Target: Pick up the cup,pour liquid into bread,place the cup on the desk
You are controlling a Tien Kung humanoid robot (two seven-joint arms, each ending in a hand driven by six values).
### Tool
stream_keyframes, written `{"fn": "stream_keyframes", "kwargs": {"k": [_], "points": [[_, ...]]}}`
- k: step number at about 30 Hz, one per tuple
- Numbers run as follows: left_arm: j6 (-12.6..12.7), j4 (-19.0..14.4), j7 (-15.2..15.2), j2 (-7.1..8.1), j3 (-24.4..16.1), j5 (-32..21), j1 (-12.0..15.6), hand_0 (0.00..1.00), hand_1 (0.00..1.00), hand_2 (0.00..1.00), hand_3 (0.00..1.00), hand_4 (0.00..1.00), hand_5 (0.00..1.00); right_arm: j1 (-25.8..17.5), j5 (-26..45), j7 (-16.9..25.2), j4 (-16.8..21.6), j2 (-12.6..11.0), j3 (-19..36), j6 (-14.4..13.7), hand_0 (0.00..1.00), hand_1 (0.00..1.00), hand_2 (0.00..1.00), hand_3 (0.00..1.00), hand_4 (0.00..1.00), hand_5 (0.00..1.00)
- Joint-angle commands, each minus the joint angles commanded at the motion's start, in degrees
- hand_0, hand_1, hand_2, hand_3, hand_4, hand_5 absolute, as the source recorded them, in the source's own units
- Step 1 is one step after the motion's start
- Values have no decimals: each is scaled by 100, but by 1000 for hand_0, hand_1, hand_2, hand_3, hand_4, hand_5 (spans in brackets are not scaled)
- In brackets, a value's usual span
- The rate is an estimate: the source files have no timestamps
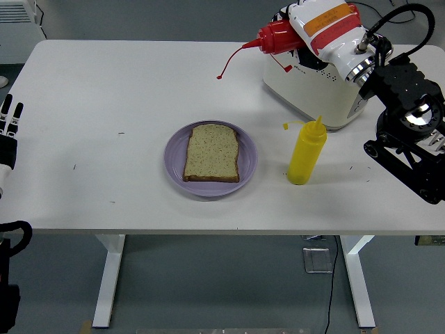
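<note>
A slice of bread (211, 152) lies flat on a purple plate (247, 170) at the table's middle. No cup shows. My right hand (311, 31), under a white cover with orange and red bands, is shut on a red squeeze bottle (278, 36). The bottle lies nearly level above the toaster's left end, nozzle pointing left. Its small red cap (220, 76) dangles on a thin tether in front of the toaster's side, up and right of the bread. My left hand (10, 124) rests at the left edge, fingers straight and holding nothing.
A cream toaster (316, 87) stands at the back right, under my right arm. A yellow squeeze bottle (306, 153) stands upright just right of the plate. The black right arm (407, 132) hangs over the table's right end.
</note>
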Motion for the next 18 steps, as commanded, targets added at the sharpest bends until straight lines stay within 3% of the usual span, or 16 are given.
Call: {"fn": "stream_keyframes", "kwargs": {"k": [4, 12, 18], "points": [[0, 2, 0, 1, 4, -1, 0, 795, 760, 762, 713, 508, 992, 44, 0, 1, 43, -26, 101, -28, 90, 94, 244, 344, 345, 242], [-5, -1, 3, -5, 15, -1, -7, 794, 759, 762, 713, 508, 992, -36, 0, 25, -114, 18, -472, 51, 89, 93, 244, 343, 347, 250], [-2, -3, 0, 3, -2, 0, 5, 794, 759, 762, 713, 508, 992, 29, 0, 25, 9, -54, -8, -114, 89, 92, 243, 343, 347, 258]]}}
